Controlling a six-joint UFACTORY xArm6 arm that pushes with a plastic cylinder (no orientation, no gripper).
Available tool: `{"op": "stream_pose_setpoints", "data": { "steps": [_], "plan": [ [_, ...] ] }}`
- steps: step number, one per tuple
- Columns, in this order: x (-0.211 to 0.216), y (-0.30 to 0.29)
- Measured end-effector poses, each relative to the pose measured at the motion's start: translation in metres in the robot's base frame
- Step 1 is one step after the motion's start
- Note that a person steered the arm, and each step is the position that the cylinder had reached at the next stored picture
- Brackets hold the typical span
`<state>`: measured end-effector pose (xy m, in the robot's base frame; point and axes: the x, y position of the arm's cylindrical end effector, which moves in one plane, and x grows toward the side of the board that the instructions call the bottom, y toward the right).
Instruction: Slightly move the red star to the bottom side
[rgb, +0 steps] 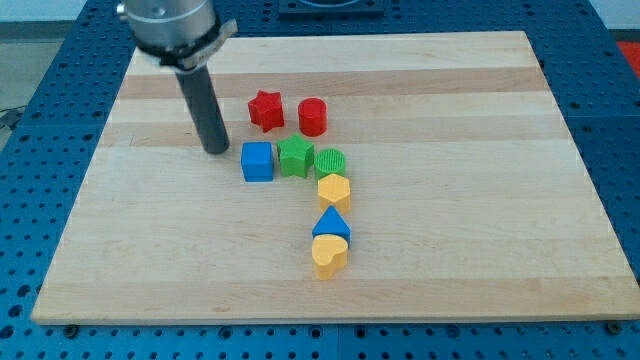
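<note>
The red star (265, 110) lies on the wooden board (450, 150), left of a red cylinder (313, 117). My tip (216, 150) rests on the board to the star's lower left, about a block's width from it and not touching it. The tip is just left of the blue cube (257, 161).
A green star (295, 157) sits below the red star, with a green cylinder (330, 162) to its right. Below them run a yellow hexagon-like block (334, 190), a blue triangle (331, 225) and a yellow heart (329, 256).
</note>
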<state>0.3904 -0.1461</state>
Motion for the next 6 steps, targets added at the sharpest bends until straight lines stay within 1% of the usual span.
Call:
{"op": "stream_pose_setpoints", "data": {
  "steps": [2, 3, 4, 6],
  "plan": [
    [-0.061, 0.011],
    [-0.078, 0.019],
    [-0.078, 0.019],
    [-0.076, 0.058]
  ]
}}
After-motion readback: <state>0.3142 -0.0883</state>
